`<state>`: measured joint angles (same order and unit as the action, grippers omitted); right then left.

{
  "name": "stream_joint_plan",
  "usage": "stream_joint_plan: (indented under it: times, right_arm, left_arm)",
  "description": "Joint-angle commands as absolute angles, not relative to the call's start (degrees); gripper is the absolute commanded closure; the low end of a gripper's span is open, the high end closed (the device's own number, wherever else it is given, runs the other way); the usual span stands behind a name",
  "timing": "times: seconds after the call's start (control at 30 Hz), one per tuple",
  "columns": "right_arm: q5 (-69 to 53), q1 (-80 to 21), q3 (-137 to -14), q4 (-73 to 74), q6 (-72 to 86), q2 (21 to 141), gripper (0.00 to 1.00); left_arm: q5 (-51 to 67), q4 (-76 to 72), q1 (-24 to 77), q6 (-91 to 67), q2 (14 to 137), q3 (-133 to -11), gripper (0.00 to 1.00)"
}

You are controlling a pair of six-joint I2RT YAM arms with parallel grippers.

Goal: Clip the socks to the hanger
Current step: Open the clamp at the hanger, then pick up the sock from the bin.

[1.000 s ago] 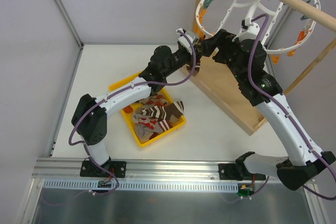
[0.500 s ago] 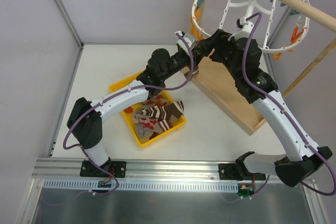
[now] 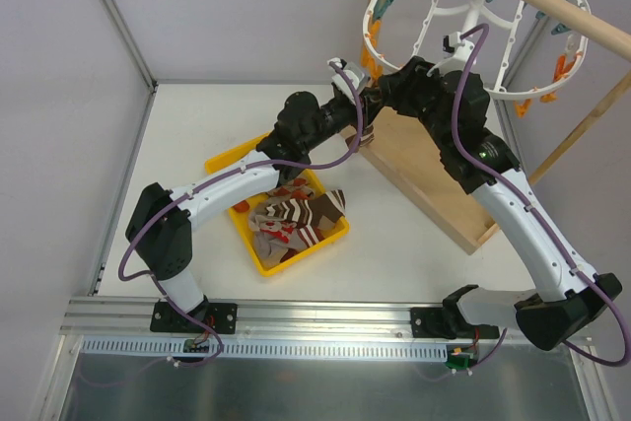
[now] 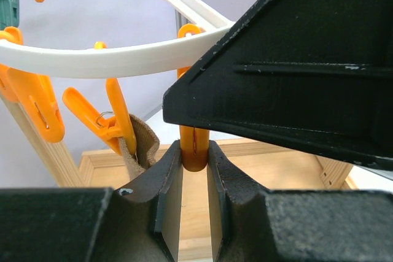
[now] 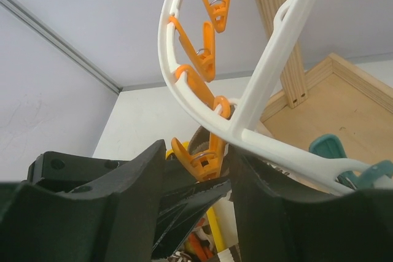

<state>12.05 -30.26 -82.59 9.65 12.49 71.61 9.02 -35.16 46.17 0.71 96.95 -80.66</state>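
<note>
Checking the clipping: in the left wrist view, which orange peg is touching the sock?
The splayed peg left of centre: its lower tip meets the tan sock. The centre peg and far-left peg hang clear of it.

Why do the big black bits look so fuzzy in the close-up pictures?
Left wrist view: the left gripper's fingers sit right by the lens, so they look soft; the orange clothespin between them is crisp. Right wrist view: the right gripper's fingers blur likewise, the hanger looks sharper. Top external view: even light, all sharp, faint shadows.
</note>
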Motion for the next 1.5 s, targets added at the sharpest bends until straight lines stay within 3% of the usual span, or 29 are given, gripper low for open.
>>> stream_joint_plan:
  times: [0.0, 0.27, 0.37, 0.67, 0.7, 0.73, 0.8, 0.83, 1.07, 1.23, 1.47]
  right_arm:
    - [11.3, -29.4, -83.0, 6.0, 10.8, 71.2, 0.52]
    - [9.8, -28.9, -83.0, 5.1, 8.4, 71.5, 0.51]
    - [9.8, -28.7, -82.8, 5.0, 8.4, 71.5, 0.55]
    - [11.2, -28.4, -82.4, 4.7, 6.9, 71.1, 0.89]
    - [11.0, -28.3, -82.4, 4.7, 6.8, 71.2, 0.97]
    - [11.0, -28.3, -82.5, 4.8, 6.7, 71.4, 0.99]
    - [11.0, -28.2, -82.5, 4.9, 6.5, 71.5, 0.99]
    - [11.0, -28.2, -82.5, 5.2, 6.4, 71.5, 0.99]
    - [11.0, -27.5, -82.2, 5.8, 6.2, 71.5, 0.99]
    - [10.2, -27.1, -82.7, 7.0, 6.3, 72.1, 0.99]
    - [9.1, -27.1, -83.4, 7.6, 6.4, 72.4, 0.99]
  left_arm:
    - [12.7, -36.6, 47.0, 0.1, 94.1, -79.5, 0.94]
    - [15.7, -36.7, 47.4, 0.1, 94.4, -79.5, 0.95]
    - [15.7, -36.6, 47.4, 0.1, 94.7, -79.6, 0.95]
    - [16.3, -36.3, 47.5, 0.1, 95.4, -79.6, 0.93]
    - [16.2, -36.2, 47.5, 0.2, 95.3, -79.6, 0.9]
    - [16.0, -36.1, 47.5, 0.2, 95.1, -79.5, 0.84]
    - [15.2, -36.1, 47.5, -1.5, 94.2, -79.1, 0.76]
    - [15.0, -35.8, 47.5, -1.5, 93.8, -78.8, 0.65]
    - [12.1, -24.3, 46.4, -7.7, 83.8, -73.3, 0.41]
    - [9.8, -7.2, 39.7, -18.2, 75.7, -71.2, 0.35]
    - [7.1, 9.4, 28.8, -29.5, 67.2, -59.6, 0.36]
